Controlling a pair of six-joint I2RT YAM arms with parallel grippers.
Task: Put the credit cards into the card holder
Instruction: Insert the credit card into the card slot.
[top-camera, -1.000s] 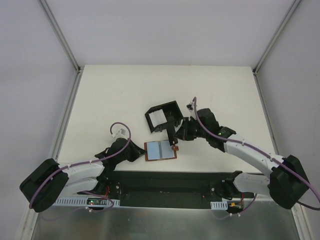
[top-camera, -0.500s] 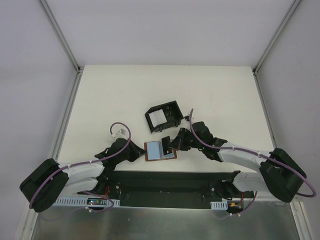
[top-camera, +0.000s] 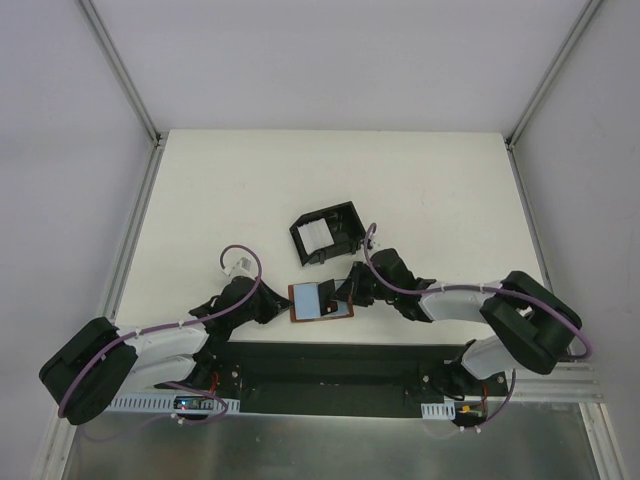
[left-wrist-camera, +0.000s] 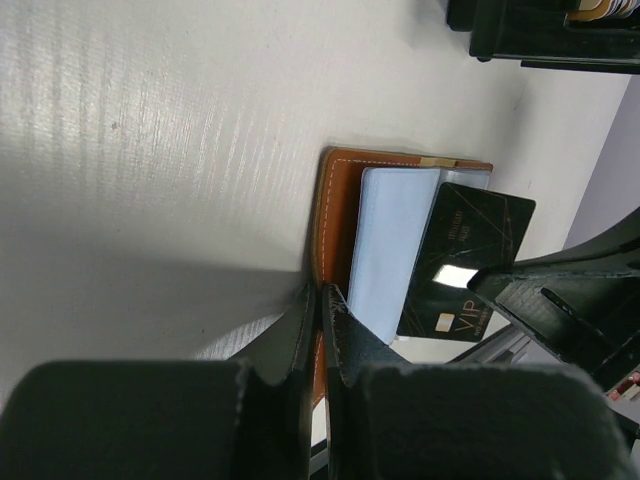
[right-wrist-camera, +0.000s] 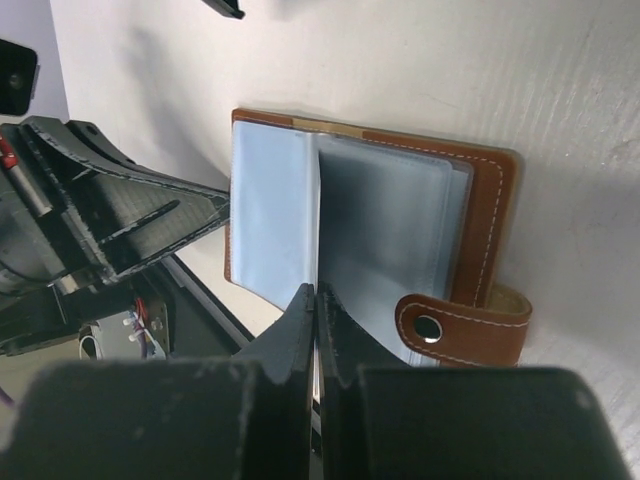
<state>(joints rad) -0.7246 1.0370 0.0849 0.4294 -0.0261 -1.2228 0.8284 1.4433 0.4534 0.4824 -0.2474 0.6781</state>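
Black card being put into the wallet, the card holder.
The right gripper (right-wrist-camera: 316, 292) is pinched on a black card (left-wrist-camera: 465, 260) just over the open wallet (left-wrist-camera: 335, 215), and the left gripper (left-wrist-camera: 320, 296) is clamped on the wallet's edge. Beyond the wallet, the black box holds white cards (top-camera: 316, 237).

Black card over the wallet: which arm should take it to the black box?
Neither: the right gripper pinches the black card and is putting it into the card holder; the left gripper clamps the wallet.
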